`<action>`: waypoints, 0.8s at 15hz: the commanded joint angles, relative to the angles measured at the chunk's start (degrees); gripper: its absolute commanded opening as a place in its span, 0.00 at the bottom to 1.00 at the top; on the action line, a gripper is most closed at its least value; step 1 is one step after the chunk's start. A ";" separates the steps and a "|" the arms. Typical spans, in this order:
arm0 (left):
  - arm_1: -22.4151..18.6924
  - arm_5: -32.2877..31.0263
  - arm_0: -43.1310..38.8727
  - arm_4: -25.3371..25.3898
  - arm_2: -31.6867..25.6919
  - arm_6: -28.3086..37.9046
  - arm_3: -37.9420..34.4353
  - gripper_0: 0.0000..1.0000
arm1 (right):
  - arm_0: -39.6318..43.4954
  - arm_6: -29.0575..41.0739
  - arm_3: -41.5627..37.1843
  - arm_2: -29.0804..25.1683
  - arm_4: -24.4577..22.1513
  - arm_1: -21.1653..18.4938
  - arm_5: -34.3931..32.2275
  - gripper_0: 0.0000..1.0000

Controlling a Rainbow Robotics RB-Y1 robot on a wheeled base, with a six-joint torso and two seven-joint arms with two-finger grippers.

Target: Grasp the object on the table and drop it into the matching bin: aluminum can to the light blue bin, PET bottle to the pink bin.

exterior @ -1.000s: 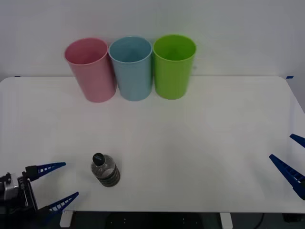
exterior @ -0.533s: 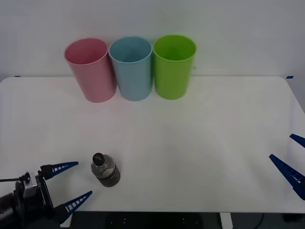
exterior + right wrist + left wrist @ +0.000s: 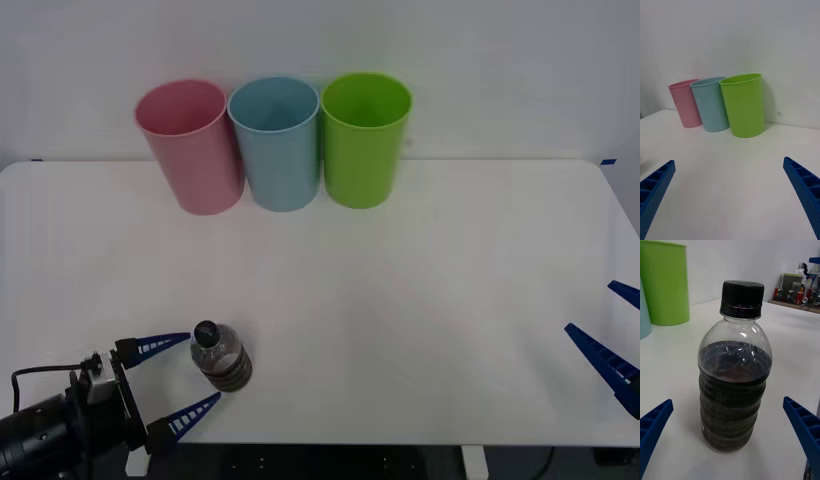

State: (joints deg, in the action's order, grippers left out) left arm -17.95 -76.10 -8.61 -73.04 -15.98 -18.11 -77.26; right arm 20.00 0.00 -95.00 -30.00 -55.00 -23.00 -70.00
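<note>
A small clear PET bottle (image 3: 221, 358) with a black cap and dark lower half stands upright near the table's (image 3: 420, 300) front left edge. My left gripper (image 3: 180, 378) is open just left of it, one finger level with the cap, the other near the table edge. The left wrist view looks straight at the bottle (image 3: 733, 367) from close range, between the open fingers (image 3: 655, 423). The pink bin (image 3: 190, 145) and the light blue bin (image 3: 276, 142) stand at the back left. My right gripper (image 3: 612, 340) waits open at the table's right edge.
A green bin (image 3: 364, 138) stands right of the light blue one, the three touching in a row against the white wall. The right wrist view faces the same bins (image 3: 743, 105) across bare tabletop. Shelved clutter (image 3: 797, 292) lies far beyond the table.
My left gripper has advanced rightward along the front edge, from well left of the bottle to right beside it, staying open. The bottle and the right arm have not moved.
</note>
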 commanded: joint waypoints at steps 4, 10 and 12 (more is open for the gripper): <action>3.10 0.60 3.24 -2.45 0.33 -0.78 3.26 1.00 | 0.00 0.00 0.00 0.00 0.00 0.00 0.00 1.00; 3.10 0.60 6.06 -2.63 1.21 -2.63 7.03 1.00 | 0.00 0.00 0.00 0.00 0.00 0.00 0.00 1.00; 3.10 0.60 6.06 -2.63 1.21 -2.63 6.86 1.00 | 0.00 0.00 0.00 0.00 0.00 0.00 0.00 1.00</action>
State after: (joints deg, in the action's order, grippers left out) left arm -14.85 -75.50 -2.55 -75.67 -14.77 -20.74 -70.36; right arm 20.00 0.00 -95.00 -30.00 -55.00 -23.00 -70.00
